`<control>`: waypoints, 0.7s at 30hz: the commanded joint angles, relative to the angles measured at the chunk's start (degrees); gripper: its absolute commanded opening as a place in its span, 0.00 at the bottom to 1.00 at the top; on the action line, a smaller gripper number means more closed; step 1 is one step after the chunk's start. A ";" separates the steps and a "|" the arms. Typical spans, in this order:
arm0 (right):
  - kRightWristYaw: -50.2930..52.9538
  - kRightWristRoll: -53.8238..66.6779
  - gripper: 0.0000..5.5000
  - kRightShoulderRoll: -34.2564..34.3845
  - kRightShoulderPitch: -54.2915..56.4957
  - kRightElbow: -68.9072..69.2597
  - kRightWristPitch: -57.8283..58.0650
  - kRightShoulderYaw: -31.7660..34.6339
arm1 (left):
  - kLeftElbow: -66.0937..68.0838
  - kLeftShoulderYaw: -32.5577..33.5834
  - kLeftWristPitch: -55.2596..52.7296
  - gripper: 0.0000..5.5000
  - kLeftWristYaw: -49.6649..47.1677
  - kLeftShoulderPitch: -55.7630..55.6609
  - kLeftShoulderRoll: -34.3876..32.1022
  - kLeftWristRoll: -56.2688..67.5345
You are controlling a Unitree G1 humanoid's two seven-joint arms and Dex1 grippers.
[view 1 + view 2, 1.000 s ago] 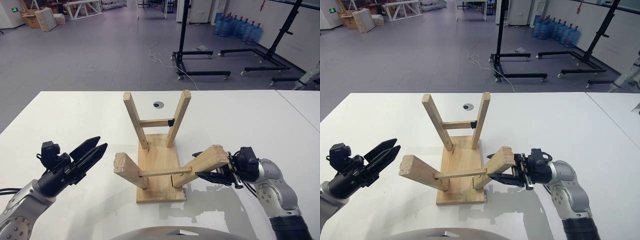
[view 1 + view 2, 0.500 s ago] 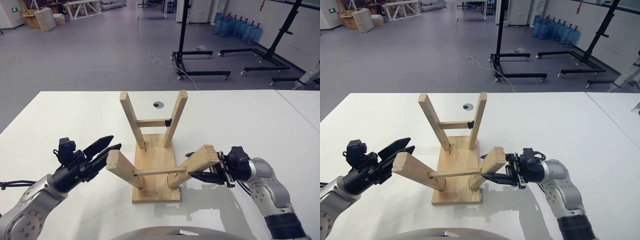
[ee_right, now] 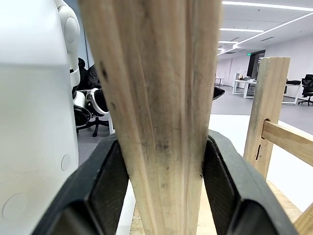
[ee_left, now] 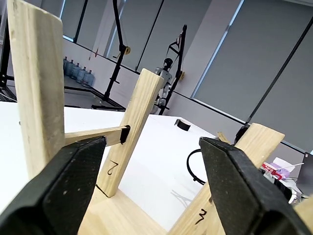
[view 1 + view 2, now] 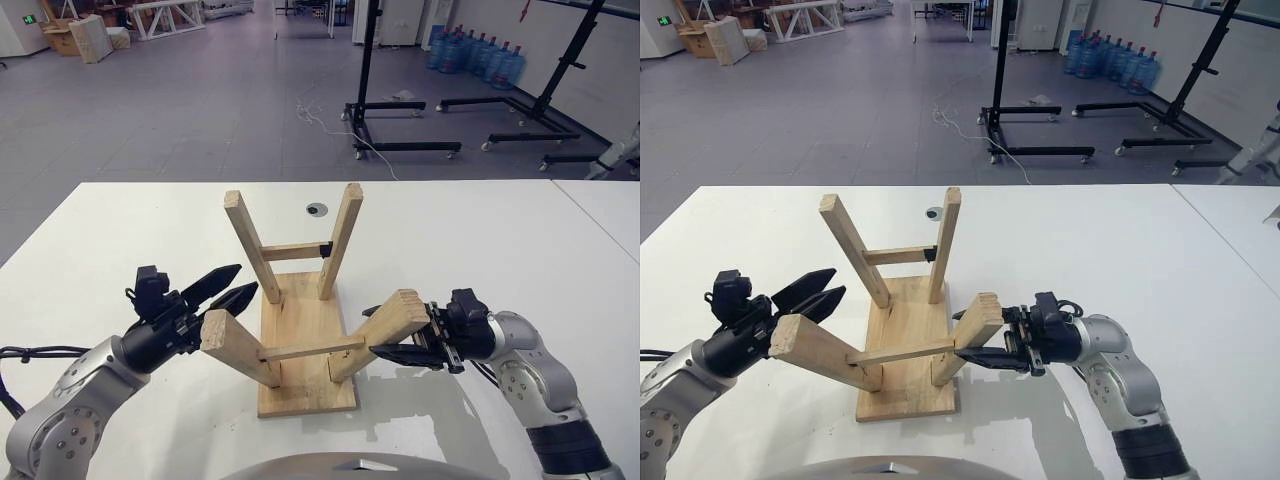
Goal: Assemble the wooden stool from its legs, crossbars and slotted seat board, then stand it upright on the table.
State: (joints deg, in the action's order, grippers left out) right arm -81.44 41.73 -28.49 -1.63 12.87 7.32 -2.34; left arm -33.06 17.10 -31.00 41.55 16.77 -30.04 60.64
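The stool (image 5: 300, 300) stood upside down about the middle of the white tabletop (image 5: 480, 230). Its seat board (image 5: 296, 318) lay flat and its four legs pointed up and splayed outward. One crossbar (image 5: 295, 252) joined the two far legs and another crossbar (image 5: 305, 350) joined the two near ones.

The right gripper (image 5: 375, 331) came in from 4 o'clock of the stool. Its fingers (image 3: 222, 196) were pressed against both sides of the near-right leg (image 5: 392, 320), close to that leg's upper end.

The left gripper (image 5: 245, 279) sat at 9 o'clock of the stool, just beyond the upper end of the near-left leg (image 5: 232, 345). Its fingers (image 4: 63, 196) were spread wide and held nothing. From the wrist, the far-right leg and part of the near-right leg showed through the gap between them. Whether they touched the near-left leg could not be told.

A small round port (image 5: 317, 209) was set in the tabletop at 12 o'clock of the stool, apart from it.
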 commanded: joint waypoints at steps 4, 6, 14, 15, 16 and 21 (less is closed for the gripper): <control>-0.12 -0.59 0.37 -0.90 2.04 -1.44 0.12 0.90 | 0.88 13.75 4.90 0.63 10.45 14.28 -6.40 -7.29; -0.19 -0.42 0.37 -1.07 1.72 -1.21 0.07 1.18 | 0.62 16.79 5.70 0.63 14.35 18.09 -7.90 -8.34; -0.31 -0.59 0.37 -1.15 1.70 -1.07 0.07 0.74 | -10.36 12.81 4.44 0.63 15.38 16.65 -9.28 -4.24; -0.35 -0.64 0.37 -1.09 1.82 -1.07 0.16 0.51 | -11.75 12.08 4.22 0.63 14.76 16.07 -9.41 -3.44; -0.38 -0.67 0.37 -1.05 1.91 -1.06 0.25 0.34 | -12.85 11.65 4.02 0.63 14.26 15.73 -9.64 -2.70; 0.01 -0.85 0.37 -0.75 1.84 -0.94 0.39 0.11 | -15.74 12.63 3.39 0.63 14.61 17.11 -11.30 -0.82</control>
State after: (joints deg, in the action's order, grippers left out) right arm -82.22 41.57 -30.31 -0.61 11.20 7.48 -1.05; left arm -45.06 30.42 -27.14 54.39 33.64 -39.43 58.20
